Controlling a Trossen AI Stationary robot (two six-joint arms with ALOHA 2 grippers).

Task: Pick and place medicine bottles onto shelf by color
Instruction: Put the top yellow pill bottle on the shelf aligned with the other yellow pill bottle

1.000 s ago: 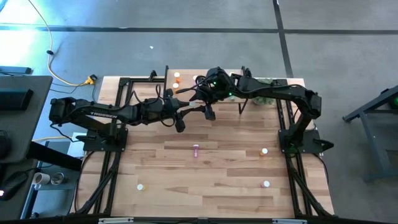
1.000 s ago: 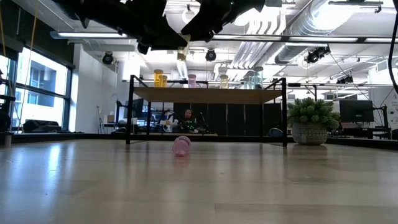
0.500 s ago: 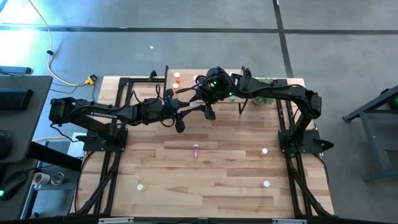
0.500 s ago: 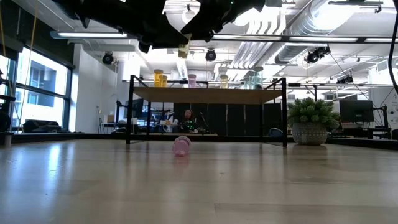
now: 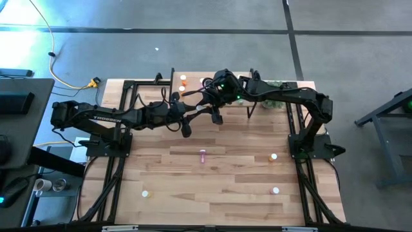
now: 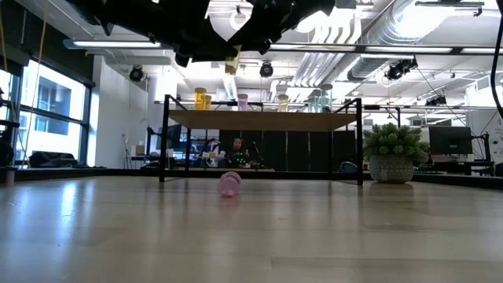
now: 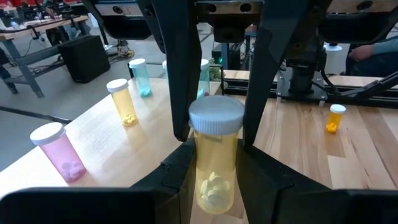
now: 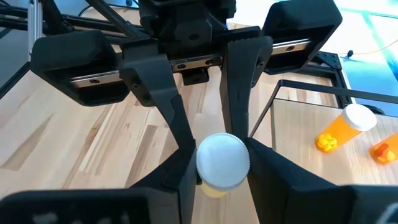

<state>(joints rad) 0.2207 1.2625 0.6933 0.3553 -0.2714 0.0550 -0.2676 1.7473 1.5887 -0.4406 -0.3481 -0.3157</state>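
A yellow medicine bottle [image 7: 214,168] with a white cap [image 8: 222,160] hangs high over the table's far middle, held between both grippers; in the low view the yellow bottle [image 6: 232,64] shows above the shelf [image 6: 263,119]. My left gripper [image 7: 216,155] is shut on its body. My right gripper [image 8: 222,158] is shut on its cap. Several bottles stand upright on the shelf, among them a pink one [image 7: 57,152] and a yellow one [image 7: 122,101]. Another pink bottle [image 6: 229,184] lies on its side on the table. My left gripper pinches the bottle's yellow body [image 7: 214,186] between its two fingers, below the cap. The bottle is lifted clear of table and shelf. My right gripper pinches the white cap's rim [image 8: 245,163] between its two fingers, coming at the bottle from the end opposite my left gripper.
Loose bottles stand on the table: an orange one [image 5: 273,156] at the right, two more near the front [image 5: 145,193] [image 5: 275,190]. Orange bottles [image 8: 345,127] stand on the shelf. A potted plant [image 6: 395,153] stands right of the shelf.
Both arms have kept their places over the shelf. In the low view less of the yellow bottle shows below the dark grippers than a second ago.
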